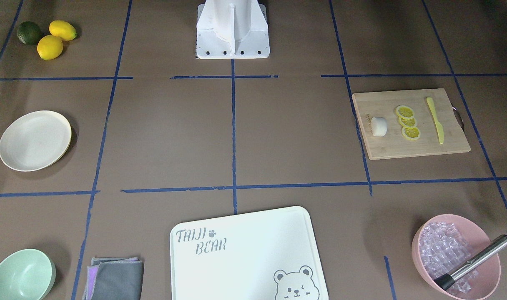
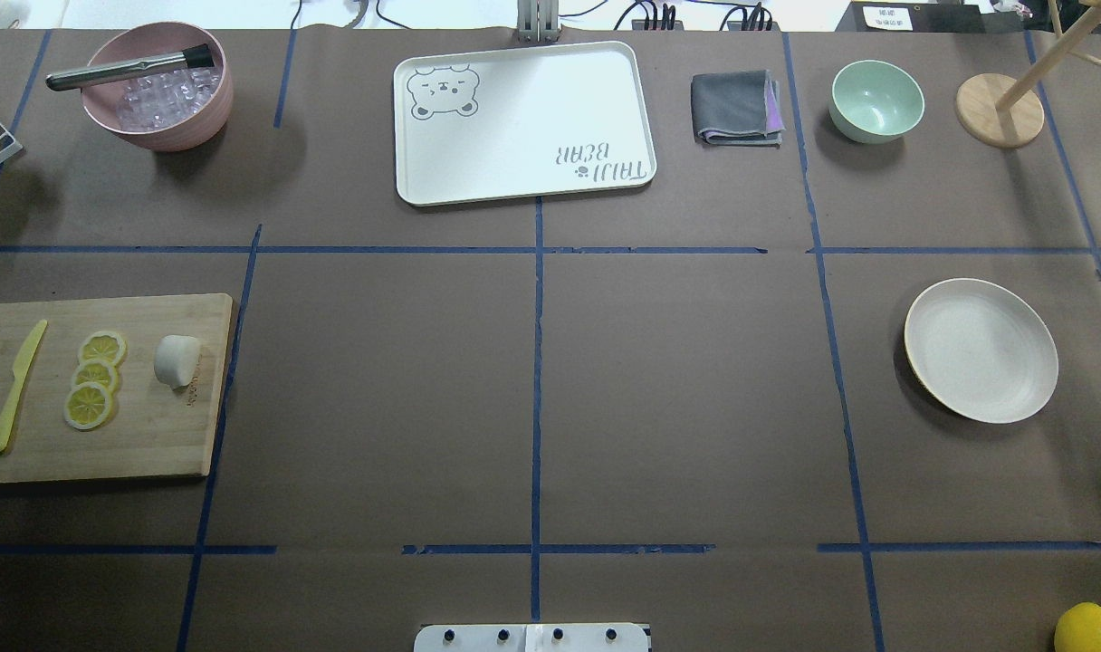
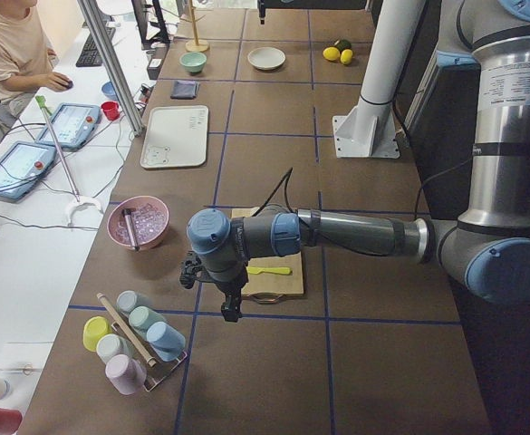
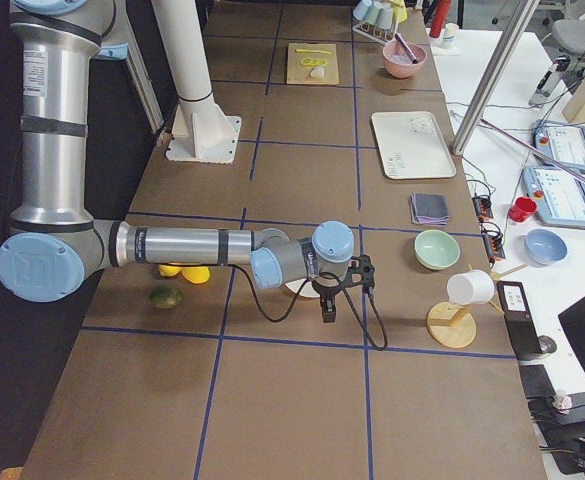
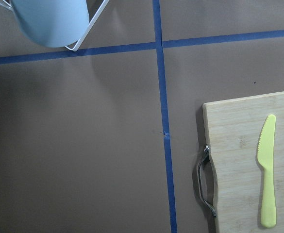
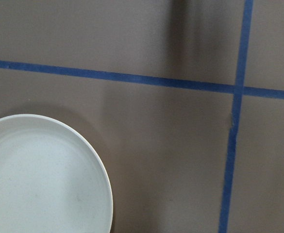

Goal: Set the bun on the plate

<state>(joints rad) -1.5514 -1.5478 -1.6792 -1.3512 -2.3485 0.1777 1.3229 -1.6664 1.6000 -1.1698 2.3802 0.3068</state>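
Note:
The small white bun lies on a wooden cutting board, next to three lemon slices and a yellow plastic knife. The round cream plate sits empty at the opposite side of the table; its rim fills the lower left of the right wrist view. My left gripper hangs just beyond the board's handle end. My right gripper hovers beside the plate. Both show only in side views, so I cannot tell whether they are open or shut.
A pink bowl of ice with a metal tool, a white bear-print board, a folded grey cloth, a mint-green bowl and a wooden stand line the far edge. Lemons and a lime sit near the robot's right.

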